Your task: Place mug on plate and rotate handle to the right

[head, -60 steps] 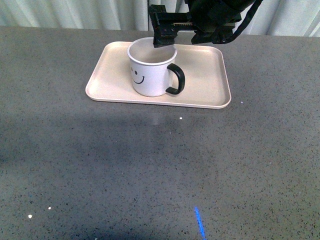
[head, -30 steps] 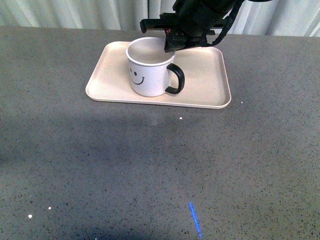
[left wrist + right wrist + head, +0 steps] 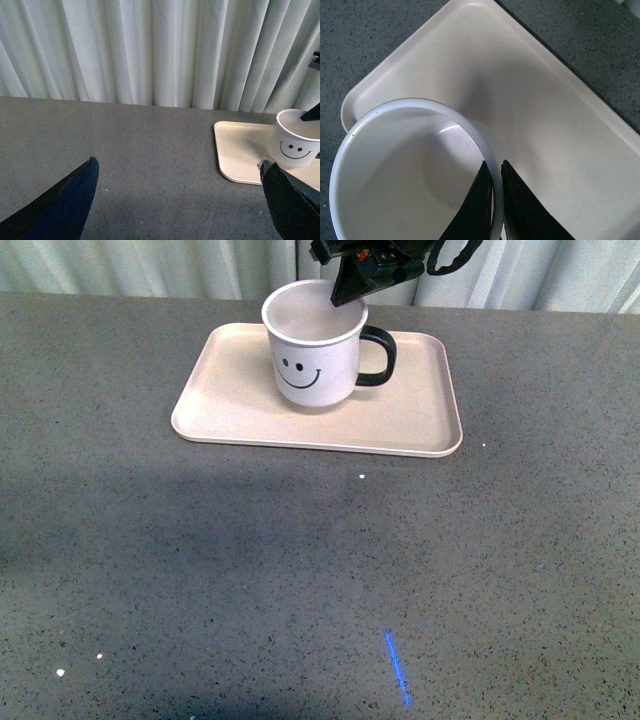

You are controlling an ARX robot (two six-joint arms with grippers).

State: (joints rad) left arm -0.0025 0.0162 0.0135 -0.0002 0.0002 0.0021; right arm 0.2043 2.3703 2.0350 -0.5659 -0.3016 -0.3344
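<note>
The white mug (image 3: 312, 352) with a black smiley face is held upright a little above the pale pink-beige plate (image 3: 230, 405), smiley facing me. Its black handle (image 3: 378, 356) points to the right. My right gripper (image 3: 345, 295) comes down from the back and is shut on the mug's far right rim; in the right wrist view its black fingers (image 3: 481, 200) pinch the white rim (image 3: 420, 104), one inside and one outside. My left gripper (image 3: 180, 200) is open and empty over bare table, left of the plate (image 3: 235, 150); the mug (image 3: 296, 145) shows there too.
The grey speckled table (image 3: 300, 570) stretches out in front of the plate. A white curtain (image 3: 150, 50) hangs behind the table's far edge. A blue light streak (image 3: 398, 668) lies on the table near the front.
The mug has been lifted off the plate, turned and shifted a little right: the handle swung from front-right to pointing right, and the smiley now faces me. The right gripper moved with the rim.
</note>
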